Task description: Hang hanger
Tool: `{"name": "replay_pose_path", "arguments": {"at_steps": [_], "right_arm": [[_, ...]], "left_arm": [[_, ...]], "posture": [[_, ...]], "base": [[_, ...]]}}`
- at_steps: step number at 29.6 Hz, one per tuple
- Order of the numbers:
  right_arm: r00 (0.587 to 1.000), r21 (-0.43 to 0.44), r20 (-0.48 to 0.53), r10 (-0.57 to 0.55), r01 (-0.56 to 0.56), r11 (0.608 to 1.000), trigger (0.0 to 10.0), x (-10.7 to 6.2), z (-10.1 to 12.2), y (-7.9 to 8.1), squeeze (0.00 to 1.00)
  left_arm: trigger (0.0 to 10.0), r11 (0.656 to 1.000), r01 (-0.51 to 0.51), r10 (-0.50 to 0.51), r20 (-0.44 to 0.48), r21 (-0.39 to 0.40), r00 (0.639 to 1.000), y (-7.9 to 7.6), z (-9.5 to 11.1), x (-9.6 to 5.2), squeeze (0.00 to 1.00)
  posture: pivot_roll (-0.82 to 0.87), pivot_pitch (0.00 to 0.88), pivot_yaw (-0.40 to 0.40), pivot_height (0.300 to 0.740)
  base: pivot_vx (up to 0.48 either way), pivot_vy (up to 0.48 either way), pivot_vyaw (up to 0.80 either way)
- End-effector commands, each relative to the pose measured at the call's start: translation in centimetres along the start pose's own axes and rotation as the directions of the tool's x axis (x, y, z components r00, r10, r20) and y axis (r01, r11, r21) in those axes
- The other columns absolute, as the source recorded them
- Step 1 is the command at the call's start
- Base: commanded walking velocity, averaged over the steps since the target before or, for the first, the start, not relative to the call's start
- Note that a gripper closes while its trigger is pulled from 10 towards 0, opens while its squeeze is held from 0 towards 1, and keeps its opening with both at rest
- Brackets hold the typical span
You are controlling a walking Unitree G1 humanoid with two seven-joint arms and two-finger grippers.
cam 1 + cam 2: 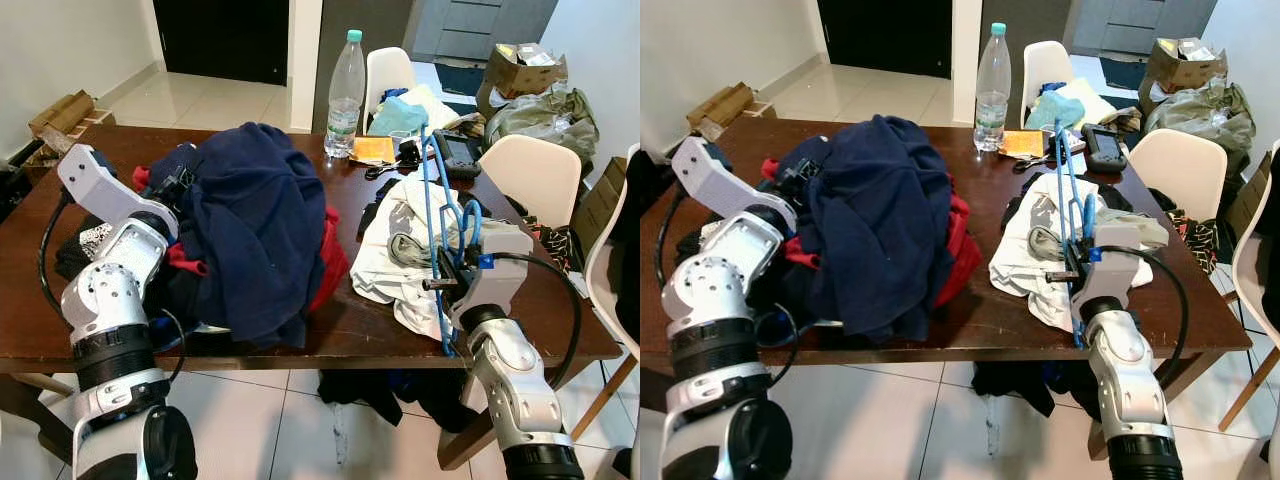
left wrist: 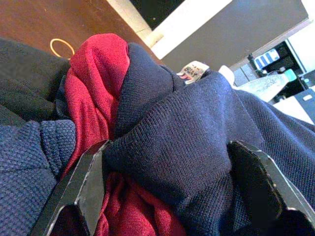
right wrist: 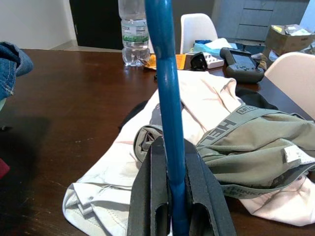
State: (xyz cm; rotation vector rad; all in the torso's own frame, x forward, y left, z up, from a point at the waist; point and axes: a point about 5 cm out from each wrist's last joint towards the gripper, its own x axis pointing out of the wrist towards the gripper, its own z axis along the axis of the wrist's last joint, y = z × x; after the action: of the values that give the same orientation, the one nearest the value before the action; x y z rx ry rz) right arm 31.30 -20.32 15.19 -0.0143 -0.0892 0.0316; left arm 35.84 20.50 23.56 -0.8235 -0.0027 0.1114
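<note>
Gripping the blue hanger (image 1: 441, 215) between its two black fingers, our right gripper (image 3: 170, 196) is closed tight on one blue bar, which rises straight up out of the pads in the right wrist view. In the head views the hanger stands roughly upright at the right part of the brown table (image 1: 360, 330), held above a white garment (image 1: 400, 250) that lies spread on the tabletop with a grey-green garment with a lettered waistband (image 3: 251, 142) bunched on top of it. Our left gripper (image 2: 167, 196) is at the left side of the table, pushed into the clothes pile; its fingers (image 2: 86, 187) stand wide apart with a thick fold of the navy sweater (image 1: 255, 225) between them, and we cannot tell whether they press on the cloth. A red garment (image 2: 96, 93) lies under and beside the navy sweater, showing at the pile's right edge in the head views. Near the far edge of the table stands a clear plastic water bottle with a teal cap (image 1: 346, 95), and just beside it lie an orange booklet (image 1: 373, 149) and a dark handheld device (image 1: 456, 152). White chairs (image 1: 530, 170) stand at the right and far sides of the table. Dark cloth (image 1: 385, 390) lies on the tiled floor beneath the table.
</note>
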Motion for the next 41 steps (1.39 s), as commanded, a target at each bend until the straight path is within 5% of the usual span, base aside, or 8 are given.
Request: {"name": "replay_pose_path", "arguments": {"at_steps": [1, 11, 19, 41], "right_arm": [[0.999, 0.005, -0.041, -0.013, 0.013, 1.0, 10.0, -0.1, -0.8, -0.5, 0.0], [0.999, 0.006, -0.041, -0.011, 0.011, 1.0, 10.0, 0.0, -0.7, -0.5, 0.0], [0.999, 0.011, -0.041, -0.003, 0.004, 1.0, 10.0, 0.1, -0.8, -0.2, 0.0], [1.0, 0.016, -0.024, -0.005, 0.006, 1.0, 10.0, 0.2, -0.3, -0.1, 0.0]], "left_arm": [[10.0, 0.999, -0.041, 0.04, -0.048, -0.029, 0.998, 0.7, -1.3, -0.3, 0.0], [10.0, 0.988, -0.144, 0.149, 0.102, -0.052, 0.984, 2.3, 2.0, -1.4, 0.0], [10.0, 0.982, -0.173, 0.181, 0.123, -0.075, 0.976, 2.8, 2.4, -2.2, 0.0], [10.0, 0.99, 0.082, -0.085, -0.025, -0.112, 0.996, -1.8, 0.0, -1.2, 0.0]], "posture": [[0.09, 0.061, -0.061, 0.74], [0.1, 0.06, -0.063, 0.74], [0.11, 0.059, -0.071, 0.74], [0.1, 0.054, -0.07, 0.74]], "base": [[0.0, 0.0, 0.0], [0.0, 0.0, 0.0], [0.0, 0.0, 0.0], [0.0, 0.0, 0.0]]}}
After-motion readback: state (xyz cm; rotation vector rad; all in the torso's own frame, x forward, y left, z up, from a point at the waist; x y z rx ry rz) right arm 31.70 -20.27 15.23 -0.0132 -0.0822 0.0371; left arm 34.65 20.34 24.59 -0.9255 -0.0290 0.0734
